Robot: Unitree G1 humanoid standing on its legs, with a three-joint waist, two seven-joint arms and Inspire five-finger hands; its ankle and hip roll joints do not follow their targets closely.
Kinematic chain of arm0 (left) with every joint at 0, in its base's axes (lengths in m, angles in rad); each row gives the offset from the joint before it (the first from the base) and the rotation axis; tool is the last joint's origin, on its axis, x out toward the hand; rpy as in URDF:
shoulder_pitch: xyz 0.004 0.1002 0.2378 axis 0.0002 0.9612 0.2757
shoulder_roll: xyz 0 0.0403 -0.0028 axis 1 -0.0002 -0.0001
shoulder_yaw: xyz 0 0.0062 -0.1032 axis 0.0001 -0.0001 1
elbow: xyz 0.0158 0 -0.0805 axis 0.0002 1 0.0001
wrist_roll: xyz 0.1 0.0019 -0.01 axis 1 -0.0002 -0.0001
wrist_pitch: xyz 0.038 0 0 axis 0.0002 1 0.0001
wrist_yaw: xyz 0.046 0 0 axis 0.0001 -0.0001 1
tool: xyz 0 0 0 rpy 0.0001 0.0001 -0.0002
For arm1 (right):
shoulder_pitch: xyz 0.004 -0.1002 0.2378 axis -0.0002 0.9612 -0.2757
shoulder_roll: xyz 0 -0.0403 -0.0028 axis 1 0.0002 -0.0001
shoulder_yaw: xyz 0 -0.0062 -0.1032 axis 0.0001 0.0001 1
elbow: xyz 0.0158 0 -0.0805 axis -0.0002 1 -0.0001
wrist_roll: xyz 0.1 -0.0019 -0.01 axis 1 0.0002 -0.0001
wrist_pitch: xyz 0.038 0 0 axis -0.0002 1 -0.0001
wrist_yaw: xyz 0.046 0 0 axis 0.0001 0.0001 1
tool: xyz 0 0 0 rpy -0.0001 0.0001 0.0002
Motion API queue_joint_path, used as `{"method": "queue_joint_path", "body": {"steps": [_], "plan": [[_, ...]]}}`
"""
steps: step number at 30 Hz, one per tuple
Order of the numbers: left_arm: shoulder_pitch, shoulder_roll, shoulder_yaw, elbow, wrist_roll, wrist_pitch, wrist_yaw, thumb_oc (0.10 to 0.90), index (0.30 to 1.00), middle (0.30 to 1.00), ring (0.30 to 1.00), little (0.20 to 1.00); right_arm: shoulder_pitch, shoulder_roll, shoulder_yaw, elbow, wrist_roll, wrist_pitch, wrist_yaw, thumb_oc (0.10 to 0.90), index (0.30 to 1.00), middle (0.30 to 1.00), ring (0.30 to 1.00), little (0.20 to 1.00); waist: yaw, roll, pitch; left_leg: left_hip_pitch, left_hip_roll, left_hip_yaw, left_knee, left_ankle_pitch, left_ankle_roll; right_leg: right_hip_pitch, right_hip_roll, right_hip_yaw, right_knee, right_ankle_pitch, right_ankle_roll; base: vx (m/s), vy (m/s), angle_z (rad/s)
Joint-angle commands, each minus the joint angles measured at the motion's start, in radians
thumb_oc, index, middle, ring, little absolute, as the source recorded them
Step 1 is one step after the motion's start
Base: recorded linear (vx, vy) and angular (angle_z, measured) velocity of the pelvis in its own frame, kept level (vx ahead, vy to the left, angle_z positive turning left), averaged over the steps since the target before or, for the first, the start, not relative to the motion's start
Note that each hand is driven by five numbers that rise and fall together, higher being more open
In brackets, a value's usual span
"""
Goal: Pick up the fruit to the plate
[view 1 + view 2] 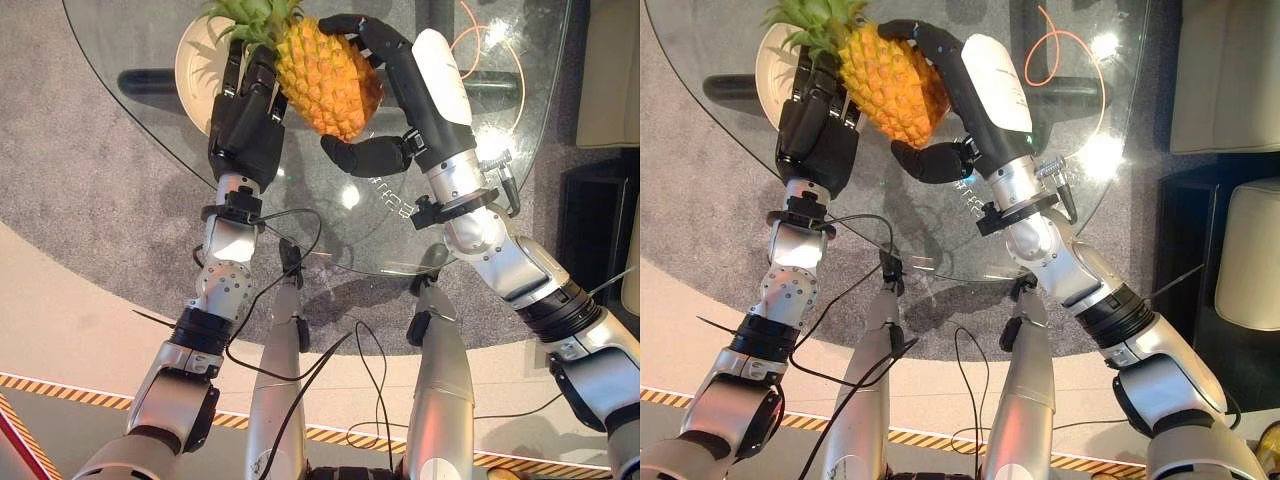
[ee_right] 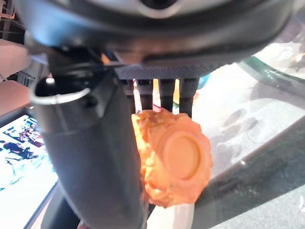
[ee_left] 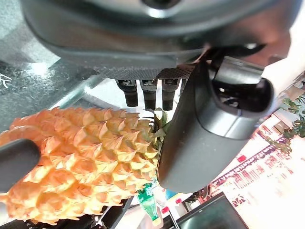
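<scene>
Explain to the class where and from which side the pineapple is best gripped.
Grip the pineapple around its broad scaly body, not the leafy crown. It lies tilted, crown towards the plate, so come from the right flank: right hand curled round it, as now.

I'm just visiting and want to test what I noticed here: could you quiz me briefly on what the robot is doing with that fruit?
1. True or false: the pineapple lies flat on the glass table, untouched.
2. Which hands hold the fruit? A) the left hand alone B) the right hand alone C) both hands
3. Fill in: the cream plate shows under the fruit's green ____ end.

Key
1. False: it is held in the right hand, above the table.
2. B: the left hand is open beside the fruit, while the right hand's fingers and thumb curl round it.
3. Leafy.
</scene>
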Motion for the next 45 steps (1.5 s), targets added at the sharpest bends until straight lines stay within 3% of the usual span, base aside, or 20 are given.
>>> {"method": "queue_joint_path", "body": {"steps": [1,20,36,45], "plan": [[-0.09,0.023,0.0,-0.21,0.012,-0.087,-0.108,0.8,0.9,0.9,0.9,0.9,-0.111,-0.031,0.07,-0.203,-0.012,-0.121,0.03,0.1,0.3,0.3,0.3,0.2,0.012,-0.019,-0.022,-0.014,0.015,-0.009,0.055,-0.05,-0.032,0.071,-0.008,-0.018,-0.123,0.064,0.058,0.0,0.0,0.0],[-0.094,0.034,0.0,-0.213,0.048,-0.117,-0.089,0.8,0.9,0.9,0.9,0.9,-0.12,-0.051,0.082,-0.189,-0.013,-0.122,0.069,0.1,0.3,0.3,0.3,0.2,0.013,-0.021,-0.022,-0.02,0.008,-0.016,0.063,-0.053,-0.031,0.066,-0.004,-0.017,-0.116,0.061,0.056,0.0,0.0,0.0],[-0.106,0.036,0.003,-0.206,0.102,-0.112,-0.079,0.8,0.9,0.9,0.9,0.9,-0.086,-0.026,0.007,-0.18,0.001,-0.106,-0.054,0.1,0.3,0.3,0.3,0.2,0.005,-0.02,-0.022,-0.022,0.007,-0.012,0.069,-0.057,-0.03,0.062,-0.001,-0.011,-0.116,0.06,0.055,0.0,0.0,0.0],[-0.113,0.017,0.033,-0.204,0.182,-0.171,-0.013,0.8,0.9,0.9,0.9,0.9,-0.066,0.0,-0.056,-0.168,-0.036,-0.076,-0.113,0.1,0.3,0.3,0.3,0.2,0.003,-0.019,-0.022,-0.017,0.007,-0.009,0.066,-0.059,-0.028,0.061,-0.001,-0.008,-0.113,0.059,0.054,0.0,0.0,0.0]]}}
